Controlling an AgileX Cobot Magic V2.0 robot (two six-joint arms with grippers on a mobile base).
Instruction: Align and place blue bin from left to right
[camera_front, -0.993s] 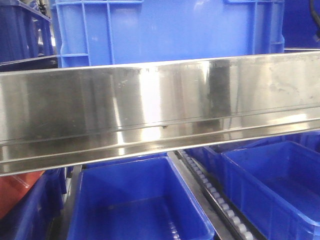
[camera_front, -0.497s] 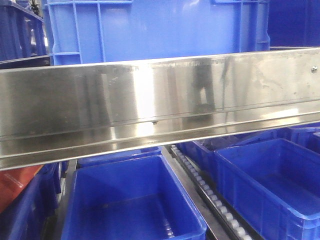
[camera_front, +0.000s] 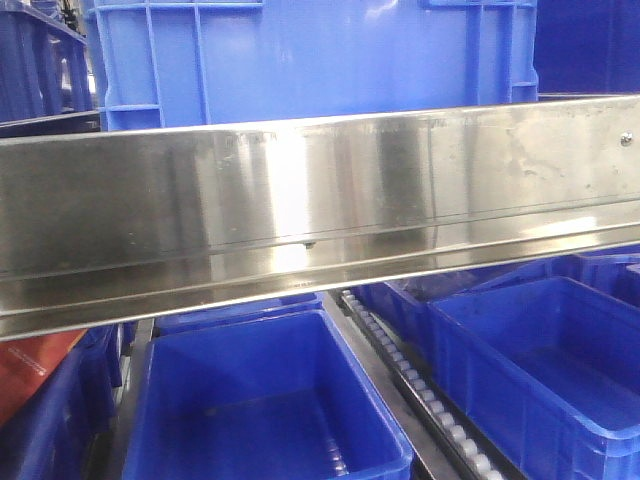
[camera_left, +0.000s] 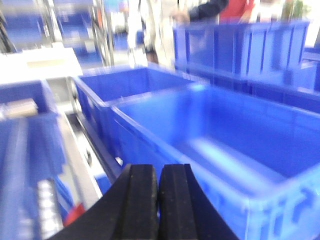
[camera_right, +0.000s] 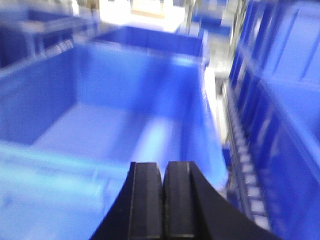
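**Both pincers shut and empty above the blue bins**

The left pincer (camera_left: 158, 202) has its black rubbery pads pressed together with nothing between them; it hangs over the near rim of a large open-topped blue plastic bin (camera_left: 215, 145) that fills the wrist view from 12 to 4 o'clock. The right pincer (camera_right: 162, 202) is likewise closed on nothing, its matte pads touching, poised at the near rim of another deep blue plastic bin (camera_right: 100, 115). Both wrist views are blurred, so fine detail is lost. Judging from this, neither arm has taken hold of a bin yet.

In the front view a broad brushed stainless-steel rail (camera_front: 320, 220) crosses the frame, glossy and streaked with reflections. Below it, an empty rectangular blue bin (camera_front: 260, 410) sits at 6 o'clock and a second one (camera_front: 545, 370) at 4 o'clock, parted by a track of small white rollers (camera_front: 415, 385), presumably there so bins can slide. A ribbed blue crate (camera_front: 310, 55) stands behind the rail at 12 o'clock.
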